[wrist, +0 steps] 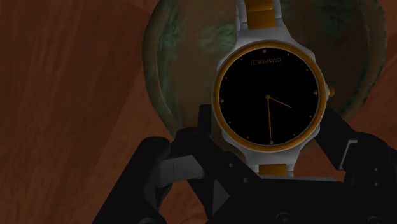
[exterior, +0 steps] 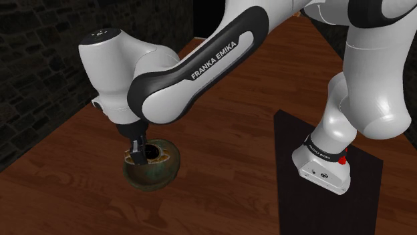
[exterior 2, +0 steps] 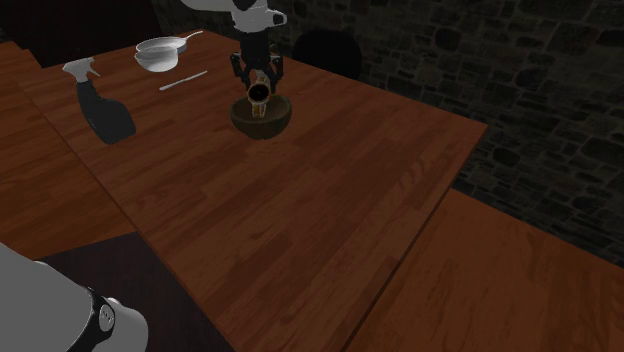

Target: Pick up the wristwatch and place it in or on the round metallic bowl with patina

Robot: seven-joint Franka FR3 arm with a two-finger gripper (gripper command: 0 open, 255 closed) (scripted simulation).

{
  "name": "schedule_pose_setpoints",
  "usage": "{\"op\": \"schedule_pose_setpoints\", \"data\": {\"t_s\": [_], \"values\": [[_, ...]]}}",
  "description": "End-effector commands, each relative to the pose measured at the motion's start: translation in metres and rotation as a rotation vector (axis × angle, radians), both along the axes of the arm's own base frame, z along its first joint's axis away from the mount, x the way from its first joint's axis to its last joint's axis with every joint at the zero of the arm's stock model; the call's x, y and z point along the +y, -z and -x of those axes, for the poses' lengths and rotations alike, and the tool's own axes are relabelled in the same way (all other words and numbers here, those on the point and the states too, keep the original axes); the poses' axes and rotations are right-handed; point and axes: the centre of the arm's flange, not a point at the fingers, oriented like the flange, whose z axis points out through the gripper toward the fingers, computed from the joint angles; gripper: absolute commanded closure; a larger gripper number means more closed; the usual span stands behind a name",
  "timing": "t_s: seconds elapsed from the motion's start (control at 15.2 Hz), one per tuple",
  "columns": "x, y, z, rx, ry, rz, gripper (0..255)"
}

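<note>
A: Where is the wristwatch [wrist: 267, 102]?
B: Pinched at its case between the jaws of the gripper [wrist: 272, 149], strap running crosswise to them; the greenish bowl [wrist: 167, 76] lies straight beneath, so release likely needs only a short descent

My arm [exterior: 200, 70] reaches far forward with the elbow high, wrist bent so my gripper [exterior: 138, 152] points straight down. My two black fingers [wrist: 191, 143] clasp the wristwatch [wrist: 267, 98], one on each side.
</note>
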Motion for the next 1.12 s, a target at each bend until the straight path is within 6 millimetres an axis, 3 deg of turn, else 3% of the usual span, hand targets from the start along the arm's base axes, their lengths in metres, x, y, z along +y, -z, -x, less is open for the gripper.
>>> {"op": "schedule_pose_setpoints", "data": {"t_s": [0.0, 0.4, 0.46, 0.79, 1.06], "values": [[0.001, 0.002, 0.000, 0.000, 0.000, 0.000, 255], [0.001, 0.002, 0.000, 0.000, 0.000, 0.000, 255], [0.001, 0.002, 0.000, 0.000, 0.000, 0.000, 0], [0.001, 0.002, 0.000, 0.000, 0.000, 0.000, 0], [0.001, -0.048, 0.000, 0.000, 0.000, 0.000, 0]]}}
